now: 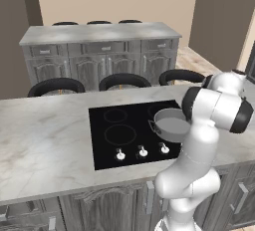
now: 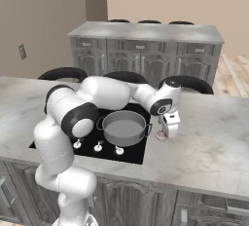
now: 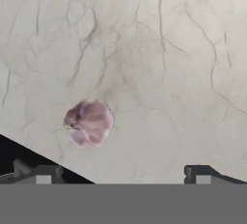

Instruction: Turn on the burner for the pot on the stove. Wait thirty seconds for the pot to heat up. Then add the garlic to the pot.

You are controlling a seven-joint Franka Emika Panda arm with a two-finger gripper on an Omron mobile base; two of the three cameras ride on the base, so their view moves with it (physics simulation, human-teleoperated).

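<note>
Garlic [image 3: 89,122], a small pinkish-purple bulb, lies on the pale marble counter [image 3: 169,49] just beside the low grey metal pot [image 2: 123,127] on your black glass stove [image 1: 112,135]. Your gripper [image 2: 168,131] hovers above it, jaws spread wide, apparently lining up a grasp.

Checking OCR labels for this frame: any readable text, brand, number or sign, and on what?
None readable. The stove, its knobs, the pot, the garlic, the counter and the cabinets carry no visible writing, in any view.
</note>
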